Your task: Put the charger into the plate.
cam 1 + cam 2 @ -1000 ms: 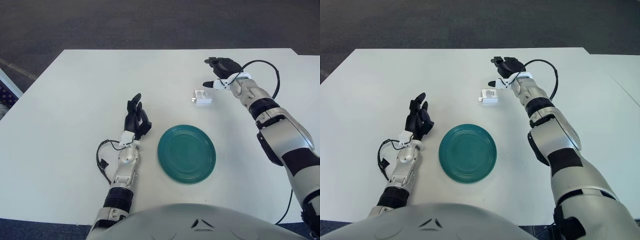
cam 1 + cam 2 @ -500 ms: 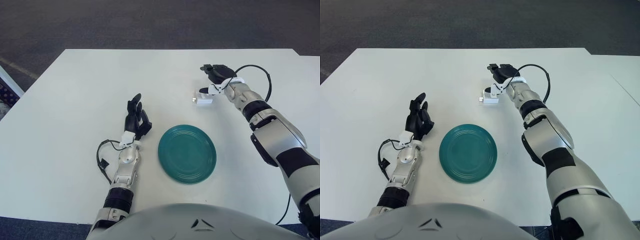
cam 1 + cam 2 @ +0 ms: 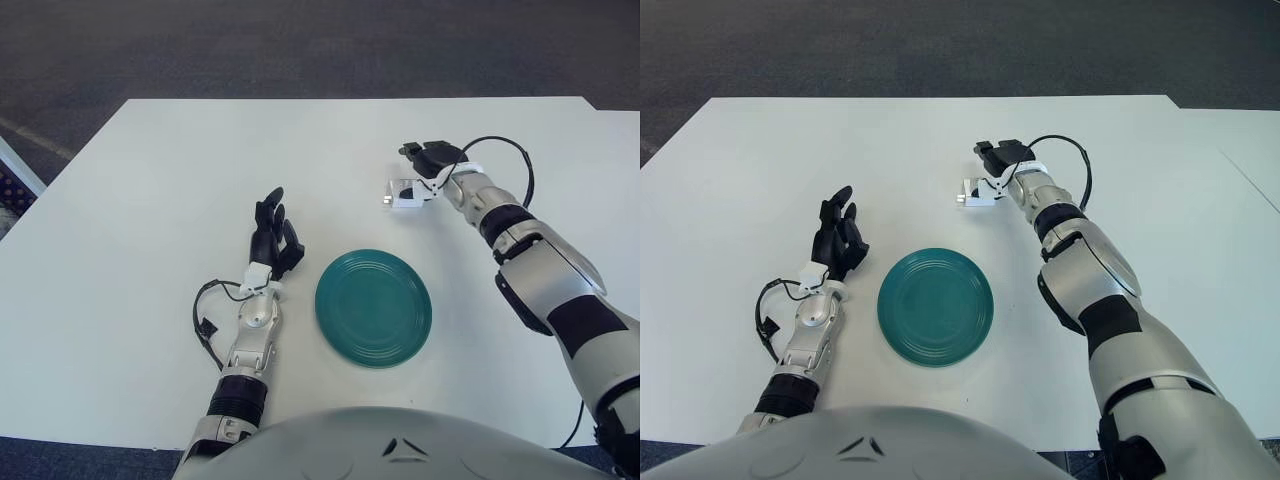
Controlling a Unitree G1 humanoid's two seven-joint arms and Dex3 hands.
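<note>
The white charger (image 3: 402,193) lies on the table beyond the teal plate (image 3: 373,307). My right hand (image 3: 424,166) has come down at the charger's far right side. Its dark fingers (image 3: 418,152) arch over the charger's back edge and the thumb reaches over its top, with no firm hold showing. The charger still lies flat on the table. My left hand (image 3: 272,226) shows to the left of the plate, fingers straight and holding nothing.
The white table (image 3: 150,200) runs wide to the left and back. A black cable (image 3: 205,318) loops beside my left wrist, another (image 3: 505,160) arcs over my right forearm. Dark floor lies beyond the table's far edge.
My right hand has moved left and down, from beyond the charger's right side to right against it. The charger, plate and left hand have stayed put.
</note>
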